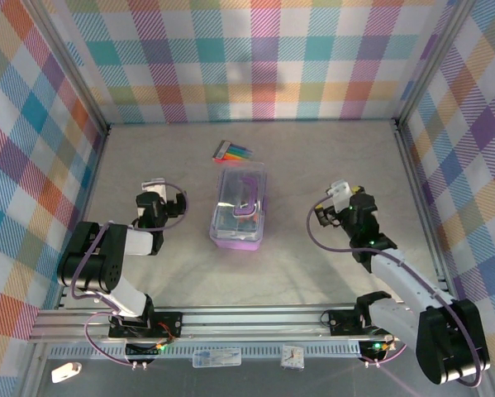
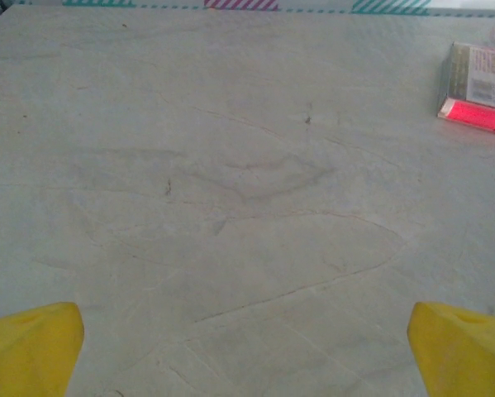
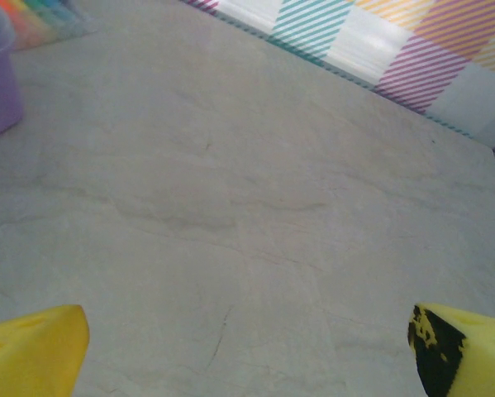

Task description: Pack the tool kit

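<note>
Flanking tool kit [image 1: 238, 207]: left tool [image 1: 153, 184], right tool [image 1: 337, 193]

the light is bright, soft and even, from overhead. in the top view the table [image 1: 313, 165] is pale, with only a faint shadow beside the tool kit [image 1: 238, 211]; its clear lid shows small white glints. the plaid walls [image 1: 255, 50] splay outward toward the edges. in the left wrist view the table is sharp, while the yellow fingertips [image 2: 28, 347] at the near corners are soft and the marker pack [image 2: 478, 87] at far right is slightly blurred. the right wrist view is hazier, the tool kit's purple edge at far left out of focus.
</note>
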{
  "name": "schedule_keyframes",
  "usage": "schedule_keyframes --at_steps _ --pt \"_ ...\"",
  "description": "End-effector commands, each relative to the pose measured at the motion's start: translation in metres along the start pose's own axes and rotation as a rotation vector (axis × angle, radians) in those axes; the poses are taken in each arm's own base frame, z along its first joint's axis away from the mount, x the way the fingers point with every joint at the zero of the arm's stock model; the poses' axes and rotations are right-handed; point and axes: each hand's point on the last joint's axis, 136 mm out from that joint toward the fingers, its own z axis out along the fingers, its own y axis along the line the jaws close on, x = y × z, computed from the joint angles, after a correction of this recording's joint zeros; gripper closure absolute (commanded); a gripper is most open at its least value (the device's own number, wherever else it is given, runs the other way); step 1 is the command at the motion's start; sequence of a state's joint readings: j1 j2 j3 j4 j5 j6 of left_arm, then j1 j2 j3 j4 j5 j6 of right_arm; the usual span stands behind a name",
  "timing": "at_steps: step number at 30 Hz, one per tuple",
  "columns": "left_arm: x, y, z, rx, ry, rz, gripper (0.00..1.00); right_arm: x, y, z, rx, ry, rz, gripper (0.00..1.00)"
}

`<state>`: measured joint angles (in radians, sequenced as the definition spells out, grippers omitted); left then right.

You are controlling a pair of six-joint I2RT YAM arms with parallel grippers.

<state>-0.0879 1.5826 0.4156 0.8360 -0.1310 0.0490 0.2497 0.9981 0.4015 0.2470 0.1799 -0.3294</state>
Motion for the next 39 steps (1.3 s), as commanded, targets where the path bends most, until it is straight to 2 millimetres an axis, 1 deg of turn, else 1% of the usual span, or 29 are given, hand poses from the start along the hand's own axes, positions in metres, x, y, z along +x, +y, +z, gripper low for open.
schedule_keyframes --at_steps 1,6,8,13,15,16,19,23,26,27,28,31,39 --pt "-0.005 -0.001 0.000 0.017 -0.012 -0.012 0.00 -0.008 -0.001 0.008 -0.012 -0.099 0.117 0.01" --pt "-0.005 -0.002 0.000 0.019 -0.012 -0.012 0.00 0.002 -0.005 0.027 0.005 -0.154 0.182 0.01" --pt "-0.005 -0.002 0.000 0.020 -0.012 -0.012 0.00 0.009 -0.003 0.035 -0.001 -0.140 0.185 0.01" --pt "-0.005 -0.002 0.000 0.019 -0.012 -0.012 0.00 0.008 0.001 0.045 -0.032 -0.135 0.154 0.01" --pt "-0.005 -0.002 0.000 0.019 -0.013 -0.013 0.00 0.012 -0.003 0.050 -0.023 -0.157 0.187 0.01" --pt "-0.005 -0.002 0.000 0.021 -0.012 -0.012 0.00 0.010 -0.008 0.052 -0.001 -0.171 0.199 0.01" --pt "-0.005 -0.002 0.000 0.020 -0.013 -0.012 0.00 0.013 -0.012 0.053 -0.027 -0.145 0.230 0.01" --pt "-0.005 -0.001 0.000 0.019 -0.011 -0.012 0.00 0.019 -0.025 0.062 -0.003 -0.100 0.280 0.01" --pt "-0.005 -0.001 0.000 0.019 -0.012 -0.012 0.00 0.035 -0.040 0.076 0.032 -0.080 0.393 0.01" --pt "-0.005 -0.001 0.000 0.019 -0.011 -0.011 0.00 0.037 -0.045 0.077 0.036 -0.065 0.413 0.01" --pt "-0.004 -0.002 0.000 0.021 -0.010 -0.012 0.00 0.040 -0.045 0.078 0.026 -0.036 0.427 0.01" --pt "-0.005 -0.002 0.000 0.020 -0.011 -0.012 0.00 0.041 -0.047 0.078 0.029 -0.044 0.430 0.01" --pt "-0.004 -0.002 0.000 0.020 -0.009 -0.012 0.00 0.041 -0.047 0.078 0.027 -0.041 0.428 0.01"
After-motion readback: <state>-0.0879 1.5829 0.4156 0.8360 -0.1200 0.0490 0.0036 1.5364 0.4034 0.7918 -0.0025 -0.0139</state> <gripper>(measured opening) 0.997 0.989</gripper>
